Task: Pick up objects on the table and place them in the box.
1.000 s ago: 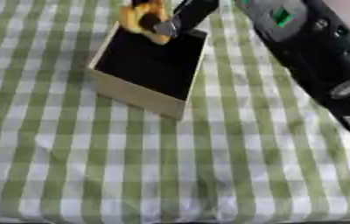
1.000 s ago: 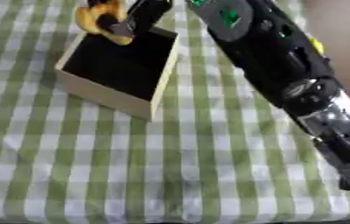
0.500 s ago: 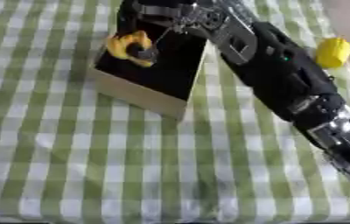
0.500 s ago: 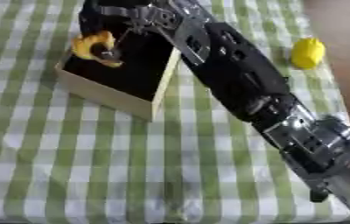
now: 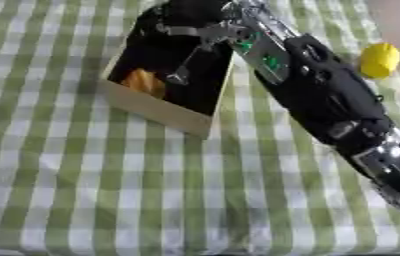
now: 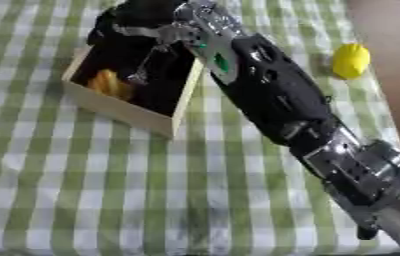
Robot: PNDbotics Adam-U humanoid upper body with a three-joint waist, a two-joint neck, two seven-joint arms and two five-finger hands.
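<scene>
Nearest the camera, the bench [image 5: 107,200] under its green checked cloth is lying bare in front of the box [image 5: 155,107], and the right arm [image 5: 326,100] is crossing it from the lower right corner toward the box. Nothing on this near stretch is posing a snag.

Inside the box, an orange thing [image 5: 145,82] is lying on the dark floor, close behind the near wall. The right hand [image 5: 190,32] is hanging over the box's far half, dark against the dark interior, so I cannot tell whether its fingers are spread or curled; nothing seems to be sitting in them. The risk here is a finger or the wrist catching the box's right wall as the arm is pulling back, which would drag or tip the light box and could spill the orange thing.

Farther off, to the right of the box and well apart from it, a yellow thing [image 6: 350,60] is sitting near the bench edge. In my judgement it is next to fetch; it looks rounded, so a glancing touch could be sending it rolling off the bench.

The left hand is showing nowhere.
</scene>
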